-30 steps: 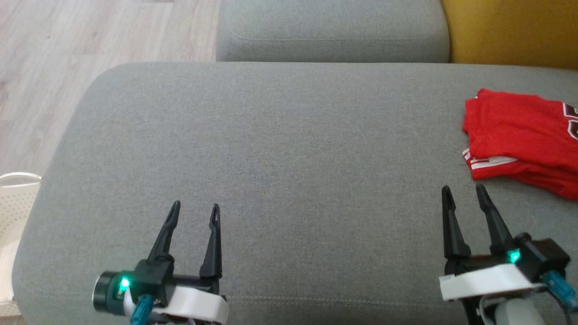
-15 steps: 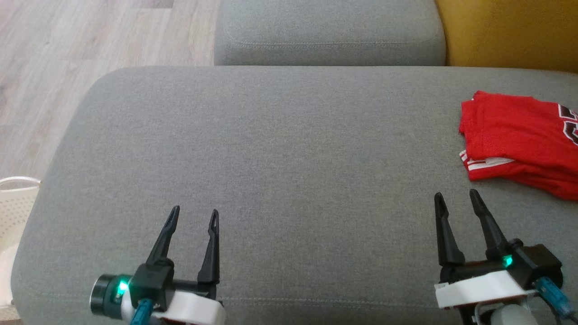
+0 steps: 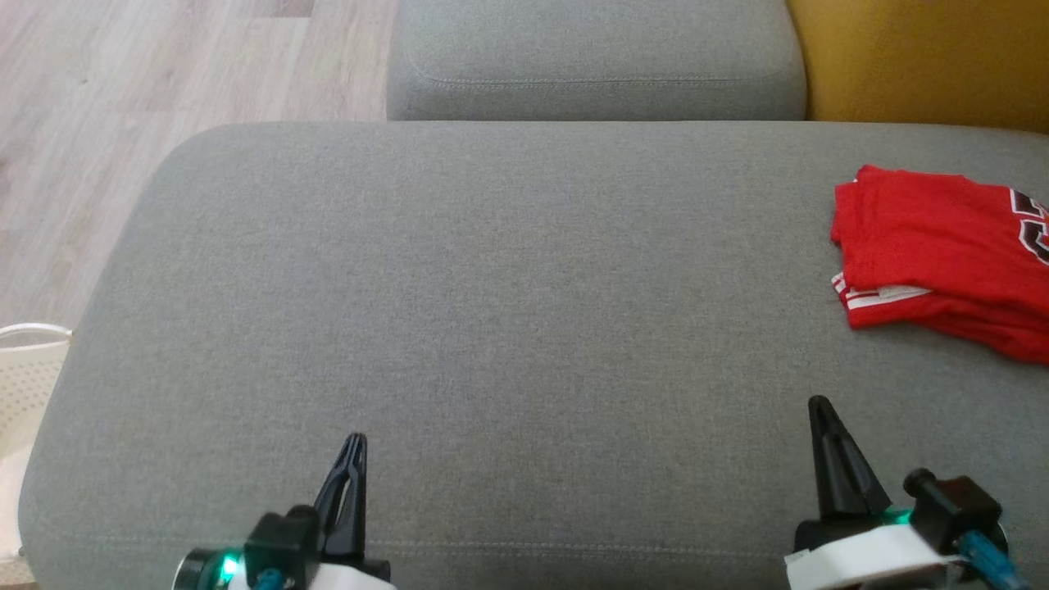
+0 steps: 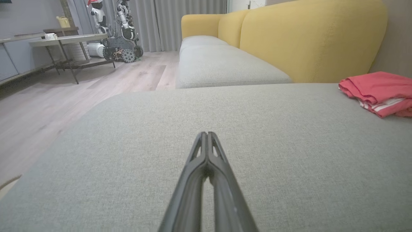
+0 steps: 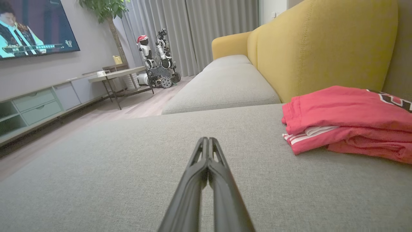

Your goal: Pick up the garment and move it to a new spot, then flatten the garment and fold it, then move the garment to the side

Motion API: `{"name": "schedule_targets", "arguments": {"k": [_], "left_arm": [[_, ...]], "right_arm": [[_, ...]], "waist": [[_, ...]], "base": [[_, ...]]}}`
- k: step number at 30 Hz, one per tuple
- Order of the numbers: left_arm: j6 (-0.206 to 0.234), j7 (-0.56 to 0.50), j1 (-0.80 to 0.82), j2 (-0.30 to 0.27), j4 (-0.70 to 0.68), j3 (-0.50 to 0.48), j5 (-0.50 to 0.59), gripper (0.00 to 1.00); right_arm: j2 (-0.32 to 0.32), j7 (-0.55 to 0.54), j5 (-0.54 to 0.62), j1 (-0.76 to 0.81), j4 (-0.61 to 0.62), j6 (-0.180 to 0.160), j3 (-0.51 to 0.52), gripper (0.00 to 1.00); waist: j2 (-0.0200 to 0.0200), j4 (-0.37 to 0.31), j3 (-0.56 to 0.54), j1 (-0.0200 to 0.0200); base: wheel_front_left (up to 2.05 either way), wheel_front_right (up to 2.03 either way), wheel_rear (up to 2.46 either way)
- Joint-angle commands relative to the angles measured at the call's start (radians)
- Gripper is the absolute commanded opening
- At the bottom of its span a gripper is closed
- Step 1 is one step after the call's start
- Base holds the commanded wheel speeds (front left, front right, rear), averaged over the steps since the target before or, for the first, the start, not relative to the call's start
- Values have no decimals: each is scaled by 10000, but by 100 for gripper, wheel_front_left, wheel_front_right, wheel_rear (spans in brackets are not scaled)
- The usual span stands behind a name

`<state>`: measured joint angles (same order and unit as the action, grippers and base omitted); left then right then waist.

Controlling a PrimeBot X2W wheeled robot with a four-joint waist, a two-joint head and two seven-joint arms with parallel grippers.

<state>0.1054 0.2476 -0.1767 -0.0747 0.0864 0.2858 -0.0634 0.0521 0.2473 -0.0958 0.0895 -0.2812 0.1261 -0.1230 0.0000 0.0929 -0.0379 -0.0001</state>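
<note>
1. Head view: left hand point(image 3: 352, 459) and right hand point(image 3: 826, 434) both have their fingers pressed together, nothing between them. A second ago both stood with fingers apart, so they have just closed empty.
2. Head view: both hands also sit lower in frame than half a second ago while the grey seat cushion point(image 3: 492, 287) barely shifted. I read that as the arms pulling back, not a camera move.
3. Head view: the red garment point(image 3: 926, 254) lies folded in a compact stack at the cushion's far right, partly cut off by the frame edge. It is on the same spot of the cushion as a second ago and well apart from both hands. A white basket point(image 3: 24, 369) pokes in at the left edge, off the cushion.
4. Left wrist view: left hand point(image 4: 206, 137) has its tips touching, low over bare cushion. The garment point(image 4: 376, 90) is far right, in front of the yellow sofa back point(image 4: 305, 38).
5. Right wrist view: right hand point(image 5: 207, 141) has its fingers together. The garment point(image 5: 344, 112) is ahead and to the right, near but not touching, layers stacked, white-striped hem showing at the front edge.
6. My read: the garment is folded and set aside, and the empty close plus retreat looks like end-of-task parking. Nothing obvious is left to do.
</note>
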Motion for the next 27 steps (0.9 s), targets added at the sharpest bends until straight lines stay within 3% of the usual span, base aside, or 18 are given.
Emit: {"name": "schedule_targets", "arguments": {"k": [1, 27], "left_arm": [[-39, 4, 392, -15, -372, -88, -243, 0], [-573, -596, 966, -141, 161, -690, -3738, 0]], "right_arm": [[27, -28, -313, -363, 365, 2, 31, 0], [176, -638, -3693, -725, 345, 11, 329, 0]], "waist": [[0, -7, 4, 1], [0, -205, 89, 1]], "base": [[0, 0, 0], [0, 0, 0]]}}
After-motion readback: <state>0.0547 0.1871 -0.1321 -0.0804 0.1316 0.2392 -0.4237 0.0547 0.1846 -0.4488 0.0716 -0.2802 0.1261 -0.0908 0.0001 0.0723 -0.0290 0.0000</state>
